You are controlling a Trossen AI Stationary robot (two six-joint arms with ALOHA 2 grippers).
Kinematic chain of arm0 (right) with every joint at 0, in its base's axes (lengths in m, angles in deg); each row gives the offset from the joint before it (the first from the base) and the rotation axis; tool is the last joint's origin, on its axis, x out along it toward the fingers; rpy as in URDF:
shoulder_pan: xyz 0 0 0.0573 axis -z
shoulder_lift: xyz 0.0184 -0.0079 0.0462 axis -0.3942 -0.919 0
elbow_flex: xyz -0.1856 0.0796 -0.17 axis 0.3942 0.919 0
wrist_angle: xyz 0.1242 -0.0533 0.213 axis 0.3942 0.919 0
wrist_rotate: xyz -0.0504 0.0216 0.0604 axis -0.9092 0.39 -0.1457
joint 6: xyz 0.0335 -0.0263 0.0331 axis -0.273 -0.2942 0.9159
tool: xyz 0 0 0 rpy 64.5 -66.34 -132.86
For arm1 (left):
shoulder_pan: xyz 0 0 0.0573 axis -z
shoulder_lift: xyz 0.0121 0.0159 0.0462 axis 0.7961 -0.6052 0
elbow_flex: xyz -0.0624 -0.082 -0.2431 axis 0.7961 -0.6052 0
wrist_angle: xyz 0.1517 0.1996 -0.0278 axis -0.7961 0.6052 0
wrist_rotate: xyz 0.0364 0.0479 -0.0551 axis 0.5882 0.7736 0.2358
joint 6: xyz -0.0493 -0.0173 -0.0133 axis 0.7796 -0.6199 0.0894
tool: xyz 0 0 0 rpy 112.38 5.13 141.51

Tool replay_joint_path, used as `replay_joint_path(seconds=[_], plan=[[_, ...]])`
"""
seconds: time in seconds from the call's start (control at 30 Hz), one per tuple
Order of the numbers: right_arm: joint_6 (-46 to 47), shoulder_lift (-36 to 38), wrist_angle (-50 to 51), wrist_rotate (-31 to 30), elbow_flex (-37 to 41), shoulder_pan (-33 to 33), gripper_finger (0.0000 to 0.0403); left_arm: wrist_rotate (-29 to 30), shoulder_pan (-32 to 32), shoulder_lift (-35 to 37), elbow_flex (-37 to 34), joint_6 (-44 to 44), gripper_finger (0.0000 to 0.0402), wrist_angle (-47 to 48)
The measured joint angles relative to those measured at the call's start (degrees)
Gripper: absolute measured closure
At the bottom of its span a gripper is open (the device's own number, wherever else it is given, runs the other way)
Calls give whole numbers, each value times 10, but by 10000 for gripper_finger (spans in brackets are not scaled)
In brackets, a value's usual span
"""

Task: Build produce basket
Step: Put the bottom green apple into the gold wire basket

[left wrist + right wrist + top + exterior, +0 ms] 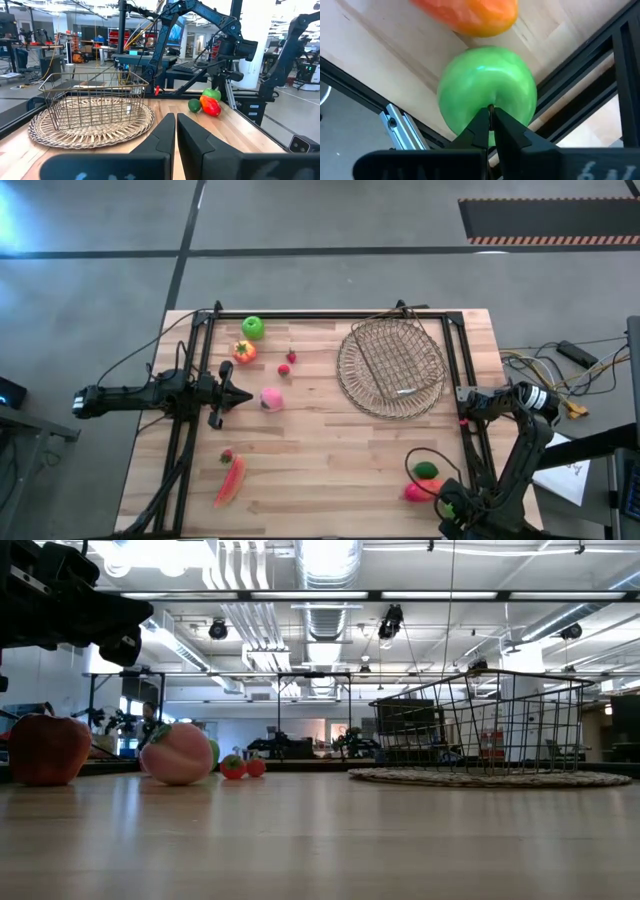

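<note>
Watermelon slice (230, 480) lies diagonally, one end toward the closed, empty left claw (240, 396).

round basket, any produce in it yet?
No produce. The round basket holds only a wire-grid basket; fruit lies out on the table.

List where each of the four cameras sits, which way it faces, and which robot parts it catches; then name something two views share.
High view: overhead, straight down on the table; both arms show.
Low view: tabletop level, facing the room; a dark arm part at upper left.
Left wrist view: looks past the shut left end effector toward the round basket.
Right wrist view: shut right end effector at a green apple.
Shared: the wire-grid basket appears in the high, low and left wrist views.
</note>
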Motion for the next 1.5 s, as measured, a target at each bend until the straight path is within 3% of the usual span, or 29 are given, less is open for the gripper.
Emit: replay_joint_path(seconds=[0.5, 0.83, 1.2, 1.5], plan=[[-59, 1, 197, -84, -107, 36, 394, 0, 0, 0, 0, 0, 400, 0], [-192, 29, 193, -271, -135, 118, 394, 0, 0, 0, 0, 0, 400, 0], [-414, 95, 194, -428, -140, 290, 394, 0, 0, 0, 0, 0, 400, 0], [-585, 178, 194, -424, -140, 515, 394, 0, 0, 0, 0, 0, 400, 0]])
